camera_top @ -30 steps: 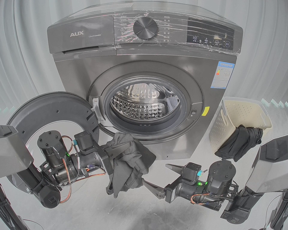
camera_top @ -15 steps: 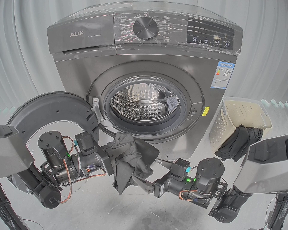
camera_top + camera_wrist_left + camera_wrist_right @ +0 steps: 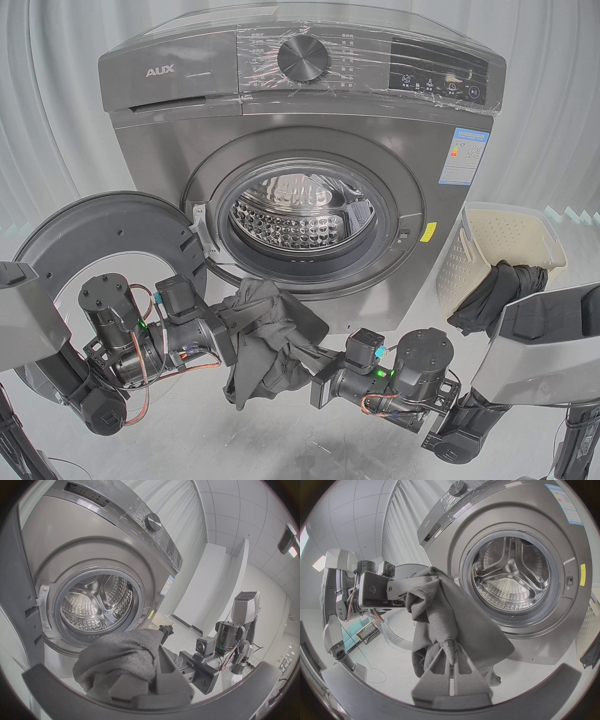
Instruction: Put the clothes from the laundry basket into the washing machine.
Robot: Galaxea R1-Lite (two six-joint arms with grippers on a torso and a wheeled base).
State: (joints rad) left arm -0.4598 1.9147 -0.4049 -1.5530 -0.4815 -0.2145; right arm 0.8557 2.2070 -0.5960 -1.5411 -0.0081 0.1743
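Observation:
A grey garment (image 3: 272,340) hangs in front of the washing machine (image 3: 300,187), just below the open drum (image 3: 294,215). My left gripper (image 3: 240,315) is shut on its upper edge. From the right, my right gripper (image 3: 452,655) is shut on a lower fold of the same garment (image 3: 456,620). In the head view the cloth hides its fingertips. The garment (image 3: 122,655) is bunched over the left fingers. A cream laundry basket (image 3: 500,240) stands to the right of the machine, with a black garment (image 3: 500,297) draped over its front rim.
The machine's round door (image 3: 106,231) is swung fully open to the left, right behind my left arm. The drum looks empty inside. Bare grey floor (image 3: 206,437) lies below both arms. Pale curtains surround the machine.
My right arm has moved left to the hanging grey garment, and its open fingers have shut on the lower part. The left arm has held still with the cloth.

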